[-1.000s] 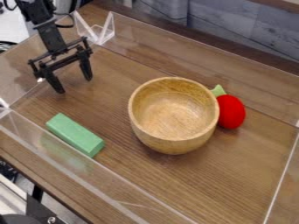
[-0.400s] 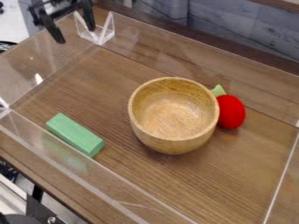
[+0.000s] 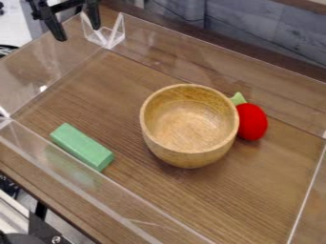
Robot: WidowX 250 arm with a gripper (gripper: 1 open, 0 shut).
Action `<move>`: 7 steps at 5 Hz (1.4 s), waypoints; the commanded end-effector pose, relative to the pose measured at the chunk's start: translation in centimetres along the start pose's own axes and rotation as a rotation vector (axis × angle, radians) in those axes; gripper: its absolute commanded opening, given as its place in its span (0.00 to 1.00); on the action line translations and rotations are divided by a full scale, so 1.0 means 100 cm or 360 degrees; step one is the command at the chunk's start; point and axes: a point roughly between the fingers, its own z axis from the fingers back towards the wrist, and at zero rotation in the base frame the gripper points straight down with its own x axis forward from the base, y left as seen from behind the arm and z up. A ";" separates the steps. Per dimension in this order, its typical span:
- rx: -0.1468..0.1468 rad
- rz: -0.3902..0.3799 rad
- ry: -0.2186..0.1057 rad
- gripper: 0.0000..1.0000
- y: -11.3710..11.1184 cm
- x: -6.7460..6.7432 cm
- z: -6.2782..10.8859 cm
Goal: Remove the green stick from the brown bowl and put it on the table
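Against the frame from 1 second ago, the gripper (image 3: pixel 71 21) has risen from table level to the top-left corner of view, partly cut off by the frame edge. Its fingers stand spread wide and hold nothing. The green stick (image 3: pixel 82 147) lies flat on the table (image 3: pixel 152 200) at front left, apart from the brown bowl (image 3: pixel 190 125), unchanged in position. The bowl interior appears empty. A red strawberry toy (image 3: pixel 253 121) touches the bowl's right side. Clear acrylic walls (image 3: pixel 51 181) border the tabletop.
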 end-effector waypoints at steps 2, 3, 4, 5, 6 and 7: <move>0.0063 -0.0046 -0.0062 1.00 -0.009 -0.026 0.018; 0.0074 -0.0072 -0.0024 1.00 -0.016 -0.032 0.027; 0.0116 -0.0065 -0.0019 1.00 -0.016 -0.026 0.026; 0.0177 -0.0081 -0.0007 0.00 -0.008 -0.017 0.012; 0.0248 -0.0118 -0.0001 0.00 -0.003 -0.011 -0.003; 0.0267 -0.0150 0.0041 1.00 0.003 -0.003 -0.022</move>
